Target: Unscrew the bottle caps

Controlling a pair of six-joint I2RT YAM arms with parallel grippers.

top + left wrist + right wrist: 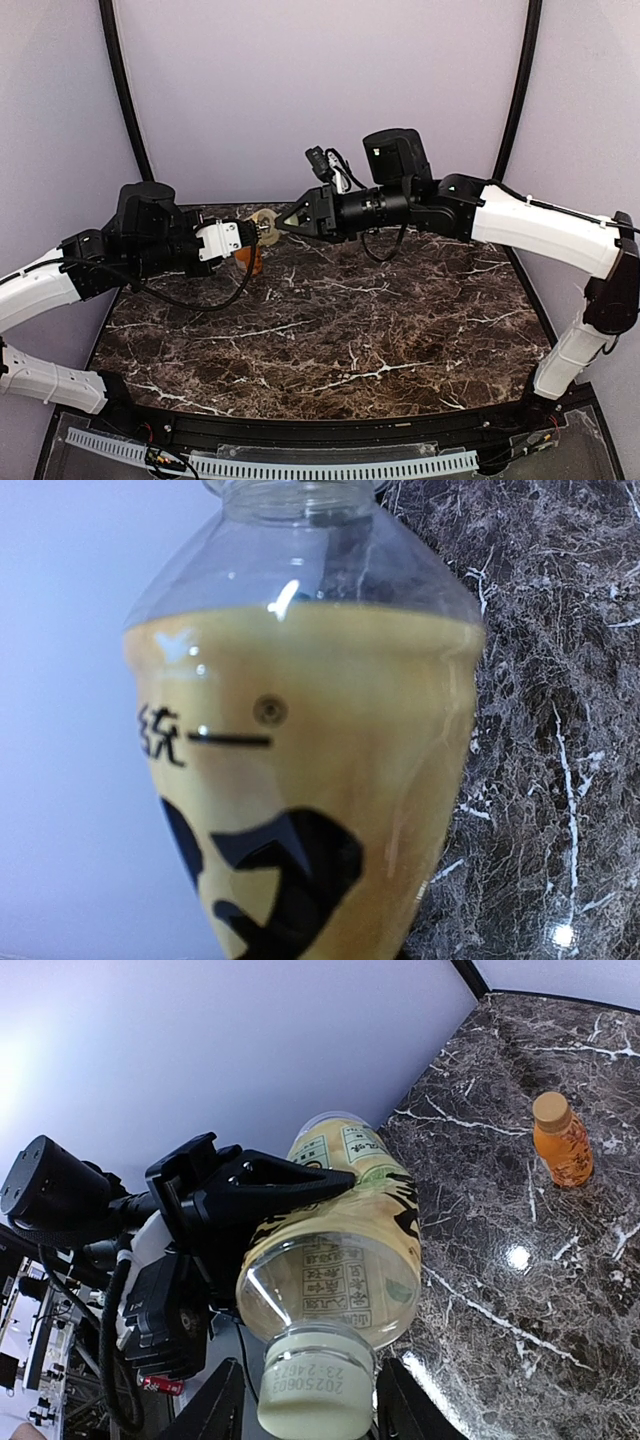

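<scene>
Clamping the tall yellowish plastic tea bottle (340, 1250) sideways over the dark marble table's (350, 340) eleven o'clock, left gripper (248, 238) braces; right gripper (282, 224) straddles its cream-white round cap (315, 1388), contact unclear. Next: squeeze, twist.

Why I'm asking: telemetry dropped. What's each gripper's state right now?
Left gripper: closed on the tea bottle.
Right gripper: around the cream-white cap; whether it grips cannot be told.

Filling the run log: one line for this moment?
left tool: holds tea bottle sideways | right tool: astride cream cap, grip unclear | orange bottle: capped, upright
</scene>
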